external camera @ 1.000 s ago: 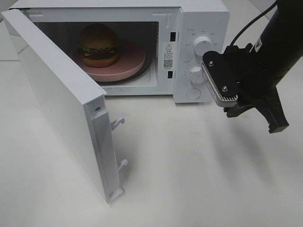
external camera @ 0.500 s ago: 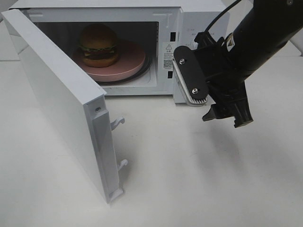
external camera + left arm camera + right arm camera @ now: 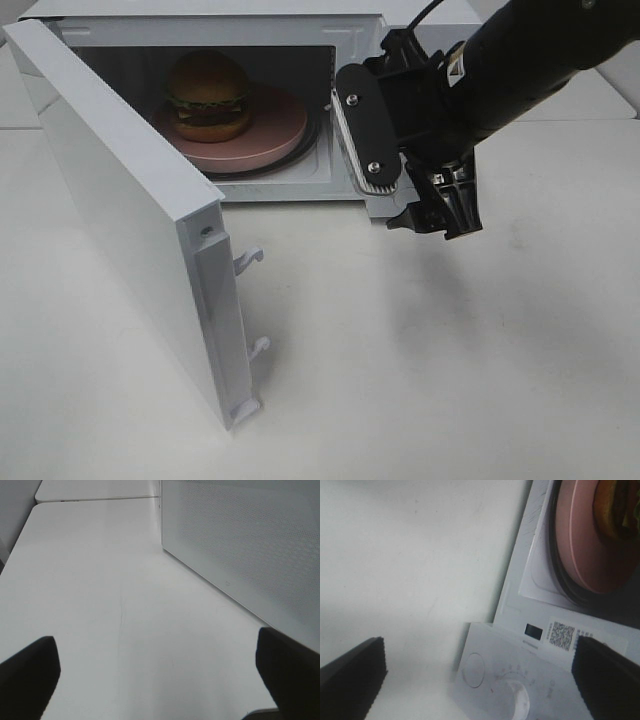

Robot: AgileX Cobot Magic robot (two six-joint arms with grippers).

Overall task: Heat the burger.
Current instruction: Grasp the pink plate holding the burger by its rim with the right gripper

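Observation:
The burger (image 3: 208, 95) sits on a pink plate (image 3: 275, 135) inside the open microwave (image 3: 350, 40), toward the left of the cavity. My right gripper (image 3: 405, 188) hangs open just in front of the microwave's control panel, right of the cavity opening, with nothing between its fingers. In the right wrist view the same gripper (image 3: 480, 675) is spread wide over the panel's dial (image 3: 517, 700), with the burger (image 3: 615, 502) and plate (image 3: 577, 540) at the edge. My left gripper (image 3: 157, 672) is open over bare table and does not show in the high view.
The microwave door (image 3: 130, 210) stands swung out to the left over the table, its latch hooks (image 3: 250, 260) pointing right. A perforated white panel (image 3: 240, 545) rises close beside the left gripper. The white table (image 3: 420, 370) lies in front.
My right arm has swung left and back, from the table's right side to in front of the control panel, and its jaws have stayed open. The burger and door have not moved.

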